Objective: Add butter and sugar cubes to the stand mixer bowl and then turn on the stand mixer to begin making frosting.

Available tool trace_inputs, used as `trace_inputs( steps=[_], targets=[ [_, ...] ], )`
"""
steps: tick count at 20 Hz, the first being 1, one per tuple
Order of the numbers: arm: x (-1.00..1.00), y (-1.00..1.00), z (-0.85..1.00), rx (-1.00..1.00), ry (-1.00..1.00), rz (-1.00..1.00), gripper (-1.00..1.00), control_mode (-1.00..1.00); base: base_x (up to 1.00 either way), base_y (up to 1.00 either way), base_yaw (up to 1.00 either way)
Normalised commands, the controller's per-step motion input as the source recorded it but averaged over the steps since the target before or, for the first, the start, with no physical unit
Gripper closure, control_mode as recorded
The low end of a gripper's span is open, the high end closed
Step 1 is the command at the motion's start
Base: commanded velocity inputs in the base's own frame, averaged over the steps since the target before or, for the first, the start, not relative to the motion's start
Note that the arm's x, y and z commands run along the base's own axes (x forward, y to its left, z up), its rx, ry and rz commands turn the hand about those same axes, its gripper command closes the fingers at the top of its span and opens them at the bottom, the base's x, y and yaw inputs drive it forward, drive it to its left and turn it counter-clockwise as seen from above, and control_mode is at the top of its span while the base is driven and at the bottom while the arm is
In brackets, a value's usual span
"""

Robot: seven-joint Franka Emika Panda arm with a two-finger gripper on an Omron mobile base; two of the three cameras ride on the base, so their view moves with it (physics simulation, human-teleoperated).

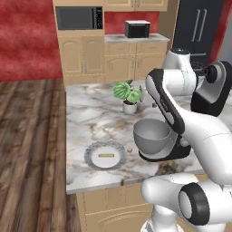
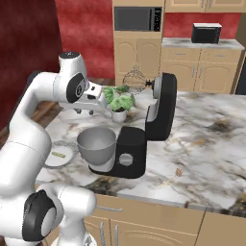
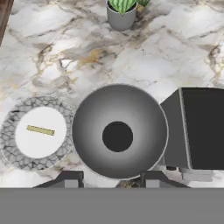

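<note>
The grey metal stand mixer bowl point(image 3: 118, 109) sits on the black stand mixer's base point(image 1: 166, 153), and nothing lies inside it. The mixer's head point(image 2: 162, 106) is tilted up, and a grey knob point(image 2: 126, 159) shows on its side. Left of the bowl, the pale-yellow butter point(image 3: 40, 130) lies on a white plate with a grey scalloped rim point(image 3: 8, 144). One tiny tan sugar cube point(image 1: 130, 149) rests on the counter between the plate and the bowl. My gripper point(image 3: 111, 180) hangs above the bowl's near rim, pointing straight down. It is open, with nothing between its fingers.
A small potted plant point(image 1: 128, 96) stands behind the bowl on the marble island point(image 1: 86, 113). A wire whisk point(image 2: 135, 79) hangs from the raised mixer head. The counter's front edge point(image 1: 104, 185) runs just past the plate. Wood floor lies to the left.
</note>
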Motion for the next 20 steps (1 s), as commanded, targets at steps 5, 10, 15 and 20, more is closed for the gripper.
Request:
trace_inputs(
  steps=[5, 10, 15, 20],
  targets=[
    [-0.31, -0.49, 0.0, 0.0, 0.0, 0.0, -1.0, -1.0, 0.0, 0.0, 0.0],
    [-0.74, -1.0, 0.0, 0.1, 0.02, 0.01, -1.0, -1.0, 0.0, 0.0, 0.0],
    [-0.76, -1.0, -0.04, 0.11, 0.0, 0.06, -1.0, -1.0, 0.0, 0.0, 0.0],
    [-0.17, -1.0, -0.1, 0.11, 0.0, 0.24, -1.0, -1.0, 0.0, 0.0, 0.0]
  ],
)
